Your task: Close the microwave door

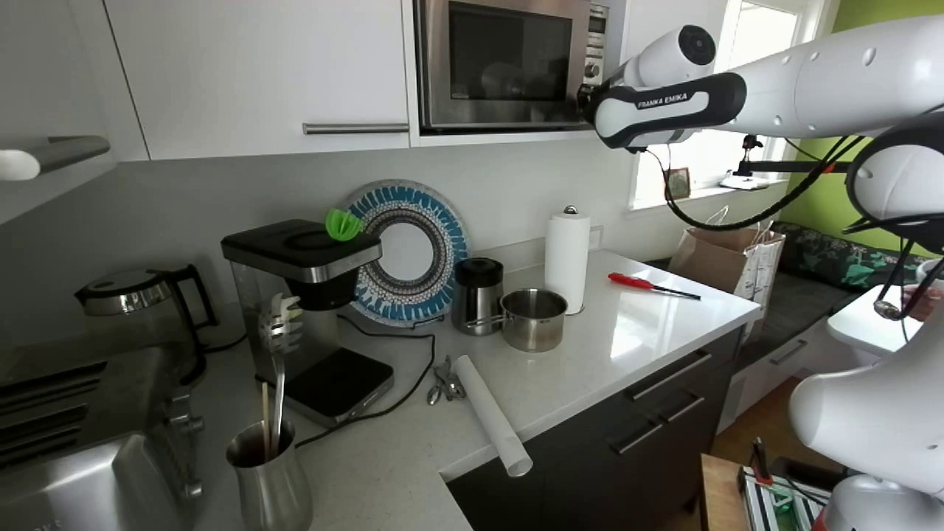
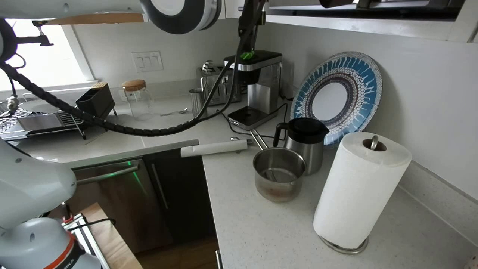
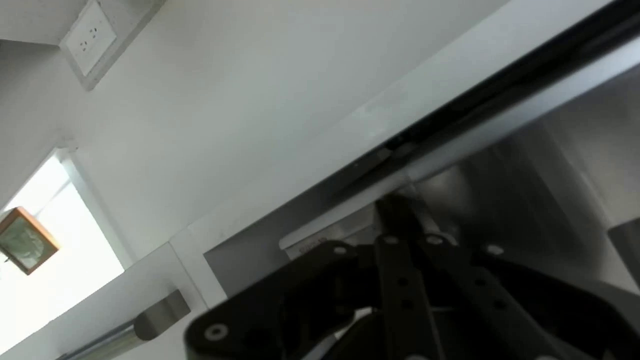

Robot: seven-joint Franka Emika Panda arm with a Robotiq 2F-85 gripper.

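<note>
The microwave sits in the cabinet opening at the top of an exterior view. Its door, a dark window in a steel frame, looks flush or nearly flush with the body; a small gap cannot be ruled out. My gripper is at the door's lower right edge, mostly hidden behind the arm's wrist. In the wrist view my gripper has its fingertips together, with nothing seen between them. The tips are at or against the door, beside the control panel. Contact is hard to judge in the picture.
A cabinet ledge runs under the microwave. Below, a paper towel roll, a pot and a coffee machine stand on the counter. A cabinet handle shows in the wrist view. Cables hang from the arm.
</note>
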